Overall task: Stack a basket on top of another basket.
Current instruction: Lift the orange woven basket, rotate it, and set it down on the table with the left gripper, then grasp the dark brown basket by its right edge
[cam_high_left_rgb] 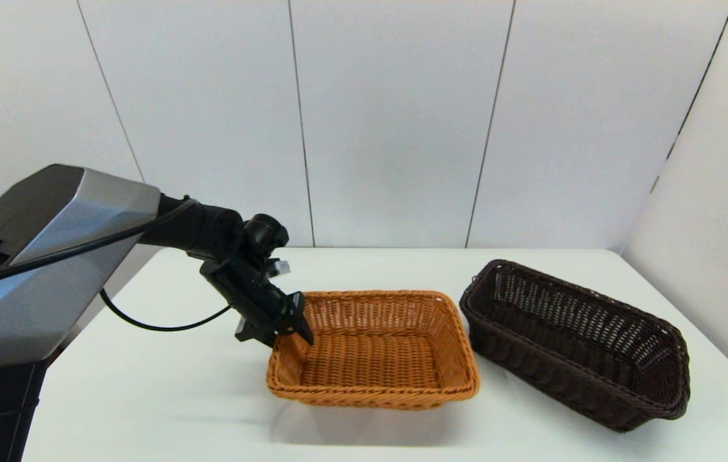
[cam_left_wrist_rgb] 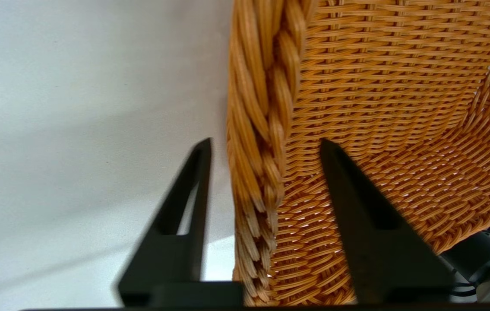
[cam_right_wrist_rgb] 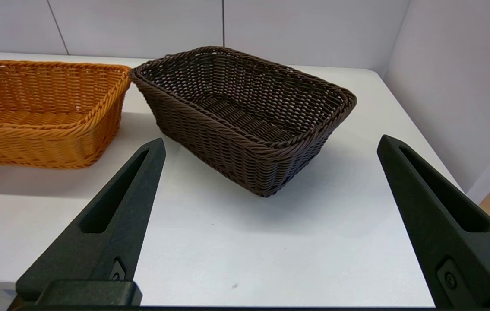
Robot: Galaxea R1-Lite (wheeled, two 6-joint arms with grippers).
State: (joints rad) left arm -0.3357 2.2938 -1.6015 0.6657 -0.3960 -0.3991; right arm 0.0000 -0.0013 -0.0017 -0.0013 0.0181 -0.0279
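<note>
The orange-tan basket [cam_high_left_rgb: 373,350] sits mid-table. My left gripper [cam_high_left_rgb: 293,324] is at its left rim, open. In the left wrist view the left gripper [cam_left_wrist_rgb: 265,142] straddles the braided rim [cam_left_wrist_rgb: 262,129], one finger outside over the table and one inside the basket, with a gap showing on the outer side. The dark brown basket [cam_high_left_rgb: 572,343] stands to the right of the orange one, angled, with neither gripper touching it. The right wrist view has the dark brown basket [cam_right_wrist_rgb: 245,116] ahead of my open right gripper [cam_right_wrist_rgb: 268,142], which hangs short of it and holds nothing.
The white table [cam_high_left_rgb: 165,385] ends at white wall panels [cam_high_left_rgb: 396,122] behind and to the right. A black cable [cam_high_left_rgb: 145,324] loops down from the left arm over the table. The table's front right corner [cam_right_wrist_rgb: 422,276] lies close to the right gripper.
</note>
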